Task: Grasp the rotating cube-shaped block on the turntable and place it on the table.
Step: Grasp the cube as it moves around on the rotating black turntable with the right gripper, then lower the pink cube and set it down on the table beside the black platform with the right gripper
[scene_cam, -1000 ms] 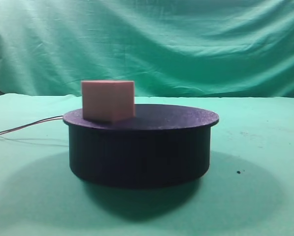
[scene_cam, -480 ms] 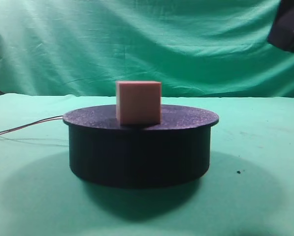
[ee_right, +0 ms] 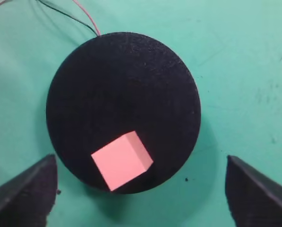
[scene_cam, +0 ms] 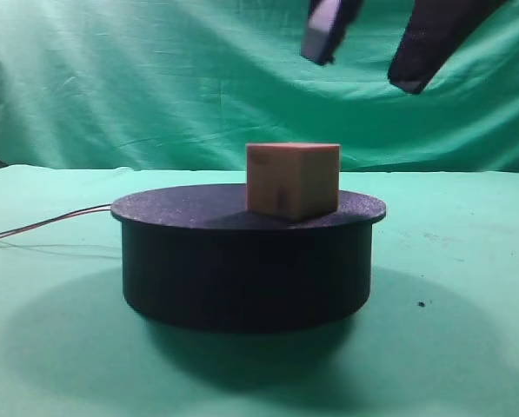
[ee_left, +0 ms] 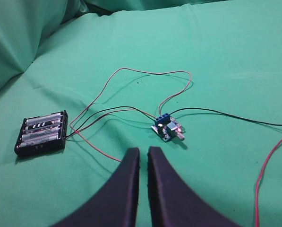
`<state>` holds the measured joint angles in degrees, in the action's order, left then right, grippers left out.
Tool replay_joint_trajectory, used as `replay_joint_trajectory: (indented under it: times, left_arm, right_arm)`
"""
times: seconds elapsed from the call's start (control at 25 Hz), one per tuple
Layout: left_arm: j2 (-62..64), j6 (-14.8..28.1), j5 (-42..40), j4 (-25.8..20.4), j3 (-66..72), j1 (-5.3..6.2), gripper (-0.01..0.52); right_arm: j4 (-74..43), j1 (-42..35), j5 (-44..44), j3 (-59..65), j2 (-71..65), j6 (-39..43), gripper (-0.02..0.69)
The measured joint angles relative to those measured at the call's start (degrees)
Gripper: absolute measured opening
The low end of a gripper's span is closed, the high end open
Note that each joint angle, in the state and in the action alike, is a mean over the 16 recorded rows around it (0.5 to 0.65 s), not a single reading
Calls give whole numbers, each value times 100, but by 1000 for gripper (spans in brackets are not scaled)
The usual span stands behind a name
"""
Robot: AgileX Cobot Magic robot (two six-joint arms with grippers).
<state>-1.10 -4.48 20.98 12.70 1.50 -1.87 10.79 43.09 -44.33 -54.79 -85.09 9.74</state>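
The cube-shaped block [scene_cam: 292, 180] is seen on the turntable [scene_cam: 246, 265], right of centre. Above it the right tool [scene_cam: 368, 48] is held wide apart, cropped at the frame top. The left tool [ee_left: 143, 158] is nearly closed over the surface [ee_left: 235, 56].

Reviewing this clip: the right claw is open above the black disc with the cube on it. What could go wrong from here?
1. The cube sits near the turntable rim, corner-on to the open right claw; the fingers may meet corners instead of flat faces, twisting or knocking it off.
2. If the disc is spinning, a straight descent may miss the cube.
3. Thin wires trail across the table beside the disc; setting the cube there could snag them.
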Motion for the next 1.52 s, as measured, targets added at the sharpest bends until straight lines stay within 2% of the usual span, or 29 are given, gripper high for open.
replay_joint_trajectory:
  times: [0.08, 0.32, 0.52, 0.72, 1.08, 1.32, 1.52]
  left_arm:
    - [0, 0, 0, 0, 0, 0, 0]
    - [0, 0, 0, 0, 0, 0, 0]
    - [0, 0, 0, 0, 0, 0, 0]
    - [0, 0, 0, 0, 0, 0, 0]
    - [0, 0, 0, 0, 0, 0, 0]
    - [0, 0, 0, 0, 0, 0, 0]
    - [0, 0, 0, 0, 0, 0, 0]
  right_arm:
    - [5, 0, 43, -16, -132, 1, 575]
    - [-279, 0, 106, -132, -516, 65, 425]
    - [-981, -1, -146, -286, -578, 423, 307]
    - [-1640, -16, -403, -199, -341, 863, 234]
    - [-2090, -141, -115, 529, -109, 1416, 248]
    - [-1910, -337, 260, 865, -236, 1428, 353]
    - [-1843, -489, 49, 714, -78, 1411, 408]
